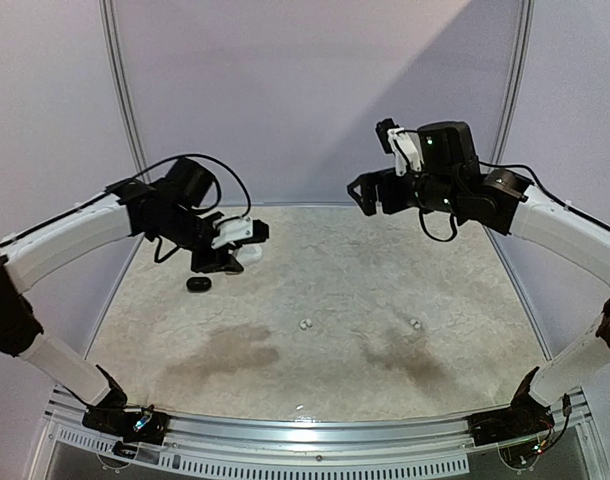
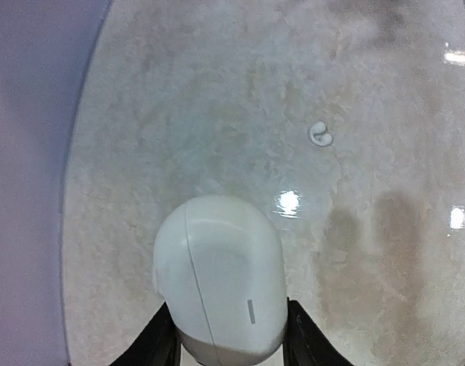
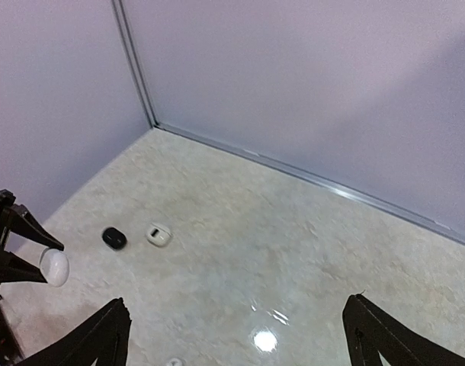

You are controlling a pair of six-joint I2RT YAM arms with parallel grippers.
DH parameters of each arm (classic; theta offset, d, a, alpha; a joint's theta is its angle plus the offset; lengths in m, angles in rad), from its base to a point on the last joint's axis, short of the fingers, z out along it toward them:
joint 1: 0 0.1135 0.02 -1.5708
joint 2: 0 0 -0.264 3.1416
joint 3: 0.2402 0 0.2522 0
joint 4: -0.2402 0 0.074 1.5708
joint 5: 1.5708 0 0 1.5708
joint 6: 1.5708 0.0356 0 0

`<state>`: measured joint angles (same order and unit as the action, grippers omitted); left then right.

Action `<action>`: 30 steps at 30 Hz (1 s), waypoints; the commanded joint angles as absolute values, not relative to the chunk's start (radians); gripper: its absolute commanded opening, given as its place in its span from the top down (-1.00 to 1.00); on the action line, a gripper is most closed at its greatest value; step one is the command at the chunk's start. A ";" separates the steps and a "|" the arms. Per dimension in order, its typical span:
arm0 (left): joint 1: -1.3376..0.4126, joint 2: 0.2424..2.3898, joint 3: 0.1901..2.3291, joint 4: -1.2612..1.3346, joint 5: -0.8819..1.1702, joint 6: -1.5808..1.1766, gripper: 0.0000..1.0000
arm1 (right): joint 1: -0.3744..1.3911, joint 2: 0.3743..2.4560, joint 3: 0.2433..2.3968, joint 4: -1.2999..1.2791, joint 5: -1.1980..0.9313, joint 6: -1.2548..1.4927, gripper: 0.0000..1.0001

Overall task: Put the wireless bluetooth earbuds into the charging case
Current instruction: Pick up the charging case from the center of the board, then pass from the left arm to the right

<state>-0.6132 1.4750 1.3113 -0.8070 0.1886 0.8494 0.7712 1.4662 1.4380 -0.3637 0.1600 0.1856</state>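
Observation:
My left gripper is shut on a closed white oval charging case, held above the table at the back left. The held case also shows in the right wrist view. One tiny white earbud lies on the table ahead of it. In the top view, two white earbuds lie mid-table. My right gripper is open, empty and raised high at the back right; its fingers frame the table. No black earbuds show.
A black case and a second white case with a dark mark lie side by side at the back left. The black case also shows in the top view. Grey walls enclose the back and sides.

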 commanded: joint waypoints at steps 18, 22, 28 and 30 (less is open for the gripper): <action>-0.660 0.912 1.008 -0.645 0.163 1.064 0.55 | 0.967 1.806 1.733 -0.206 -0.373 0.348 -0.72; -0.663 0.928 1.001 -0.618 0.147 1.076 0.56 | 0.987 1.877 1.810 -0.226 -0.429 0.398 -0.65; -0.675 0.959 1.002 -0.562 0.094 1.061 0.57 | 1.011 1.983 1.928 -0.311 -0.462 0.412 -0.61; -0.681 0.954 0.988 -0.544 0.086 1.064 0.57 | 1.012 2.009 1.949 -0.338 -0.464 0.425 -0.53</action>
